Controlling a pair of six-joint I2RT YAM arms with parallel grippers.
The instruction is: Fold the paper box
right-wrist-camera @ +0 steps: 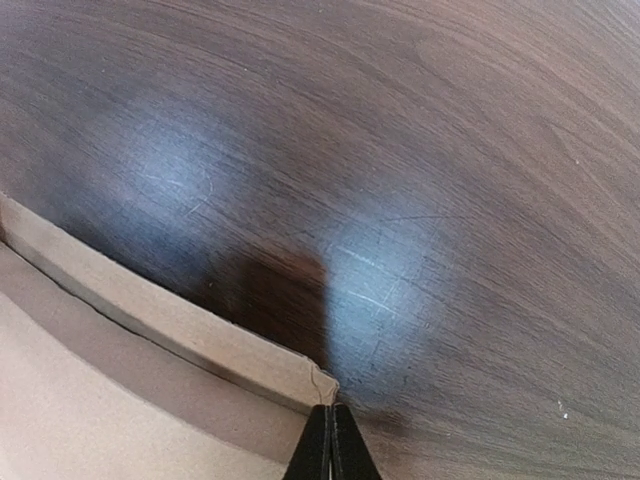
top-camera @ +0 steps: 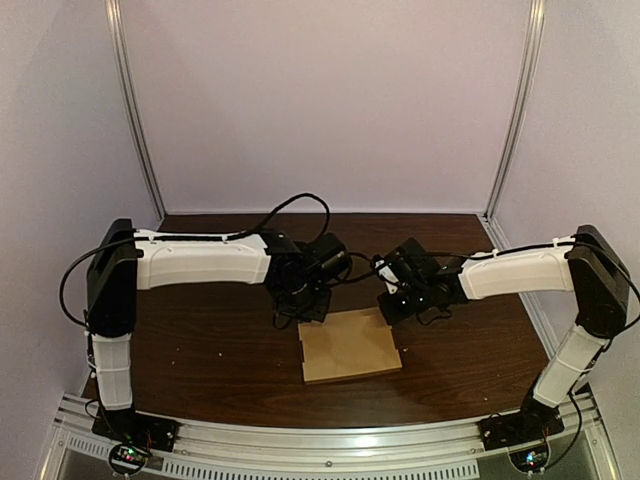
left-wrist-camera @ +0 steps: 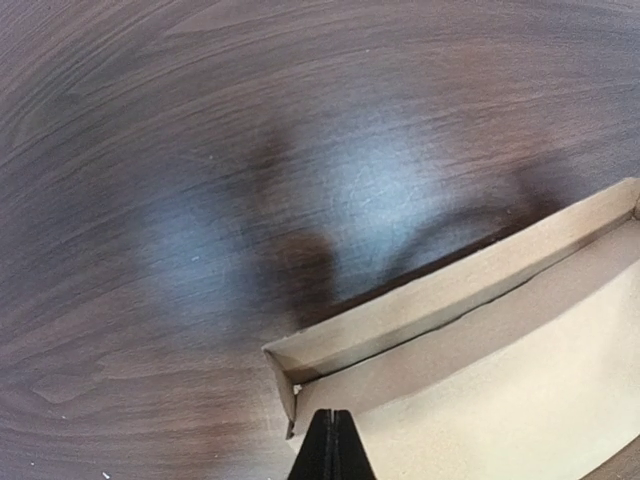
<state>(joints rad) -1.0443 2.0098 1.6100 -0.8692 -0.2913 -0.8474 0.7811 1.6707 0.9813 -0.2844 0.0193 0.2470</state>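
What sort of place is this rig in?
Probably a robotics lab cell: plain white enclosure walls, metal frame posts, a mounting rail edging the dark wood table with the paper box.

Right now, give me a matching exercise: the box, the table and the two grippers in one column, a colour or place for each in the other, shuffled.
1. box
2. table
3. left gripper
4. right gripper

A. dark brown
B. at the far right corner of the box
C. tan
D. at the far left corner of the box

Pairs: 1-C, 2-A, 3-D, 4-B
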